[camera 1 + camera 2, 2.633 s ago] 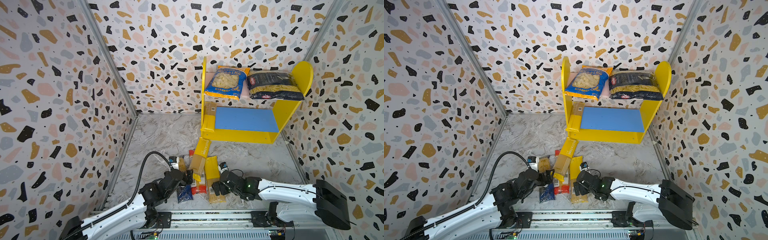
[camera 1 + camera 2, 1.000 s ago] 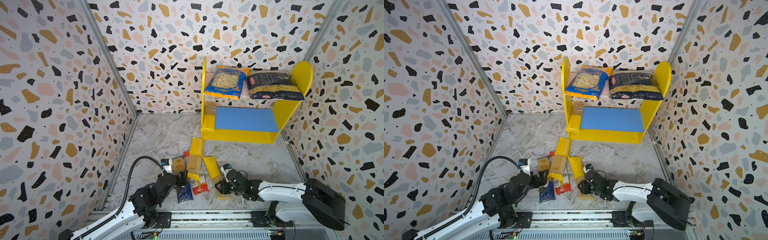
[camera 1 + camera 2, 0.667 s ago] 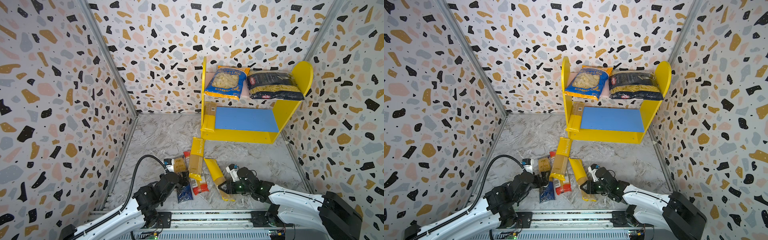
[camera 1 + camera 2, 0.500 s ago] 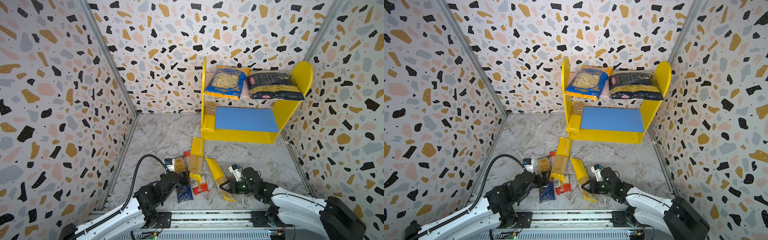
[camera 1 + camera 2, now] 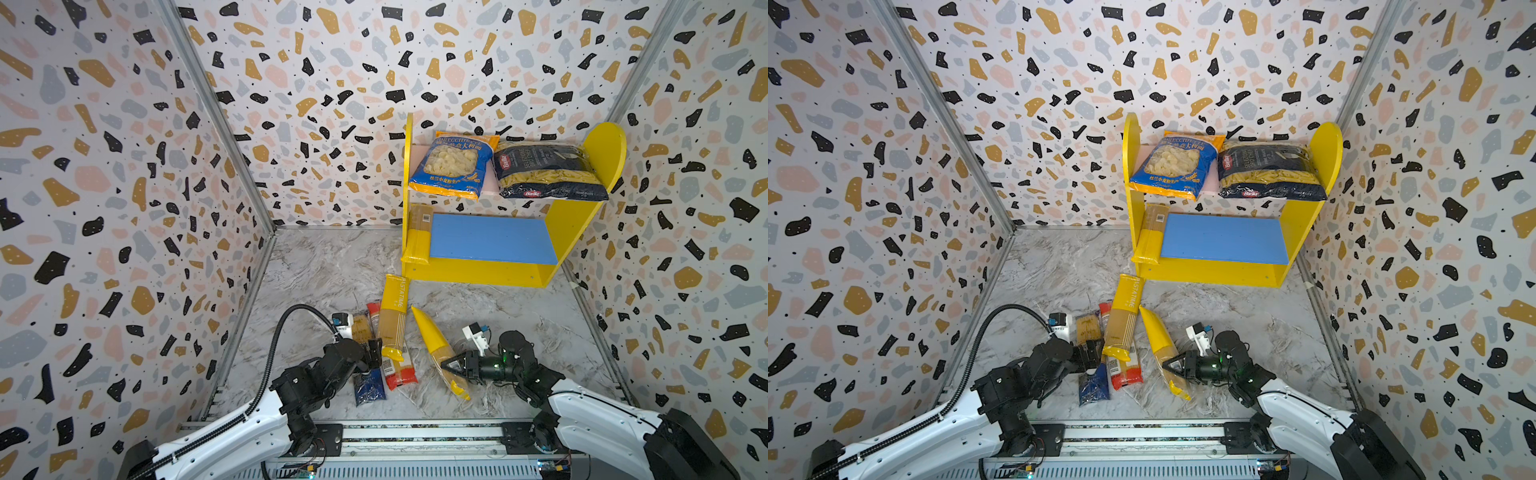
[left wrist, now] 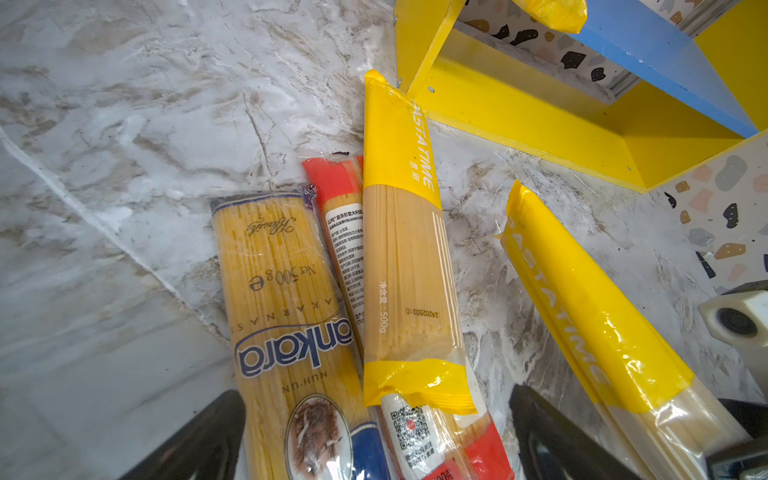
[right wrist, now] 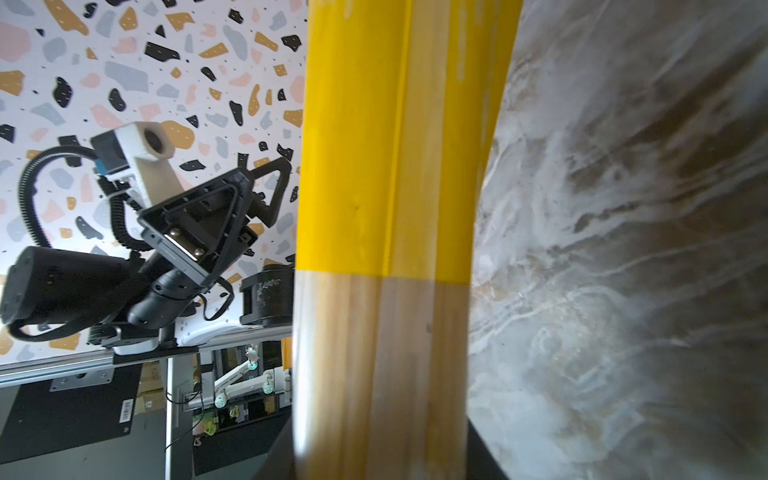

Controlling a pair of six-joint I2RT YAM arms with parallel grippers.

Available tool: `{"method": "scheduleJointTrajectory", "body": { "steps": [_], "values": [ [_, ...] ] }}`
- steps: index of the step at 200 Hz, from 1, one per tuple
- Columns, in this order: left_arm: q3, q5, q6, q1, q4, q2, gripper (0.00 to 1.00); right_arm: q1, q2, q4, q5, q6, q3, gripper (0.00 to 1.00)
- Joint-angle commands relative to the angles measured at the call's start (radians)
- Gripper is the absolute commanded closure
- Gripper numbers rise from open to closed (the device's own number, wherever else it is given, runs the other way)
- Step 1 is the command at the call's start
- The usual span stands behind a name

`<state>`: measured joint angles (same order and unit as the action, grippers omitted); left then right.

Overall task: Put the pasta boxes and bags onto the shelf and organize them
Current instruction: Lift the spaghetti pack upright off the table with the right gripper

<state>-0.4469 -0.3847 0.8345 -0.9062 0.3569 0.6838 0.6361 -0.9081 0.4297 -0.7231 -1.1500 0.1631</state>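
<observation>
Top views: right jaws clamp yellow spaghetti pack [image 5: 432,338]; left jaws wide apart.

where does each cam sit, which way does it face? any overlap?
Top views: high, front, looking down toward yellow two-tier wooden shelf; left pincer, right pincer show.
Left wrist: above open pincer, facing grey marble floor, loose packs; own black fingers show.
Right wrist: close on gripped long yellow-ended plastic spaghetti pack; left arm behind.
Shared: all four show that pack.
</observation>
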Motion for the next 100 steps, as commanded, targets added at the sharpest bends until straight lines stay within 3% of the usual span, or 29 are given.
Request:
{"method": "scheduleJointTrajectory", "body": {
  "steps": [1, 55, 100],
  "values": [
    [-0.046, 0.001, -0.009, -0.002, -0.027, 0.015, 0.00, -0.032, 0.064, 0.147, -0.071, -0.005, 0.064, 0.89],
    [-0.079, 0.009, -0.022, -0.002, -0.037, 0.058, 0.00, -0.114, 0.113, 0.102, -0.120, -0.008, 0.112, 0.89],
    [-0.110, 0.010, -0.040, -0.002, -0.038, 0.083, 0.00, -0.179, 0.155, -0.049, -0.127, 0.066, 0.214, 0.88]
  ]
}}
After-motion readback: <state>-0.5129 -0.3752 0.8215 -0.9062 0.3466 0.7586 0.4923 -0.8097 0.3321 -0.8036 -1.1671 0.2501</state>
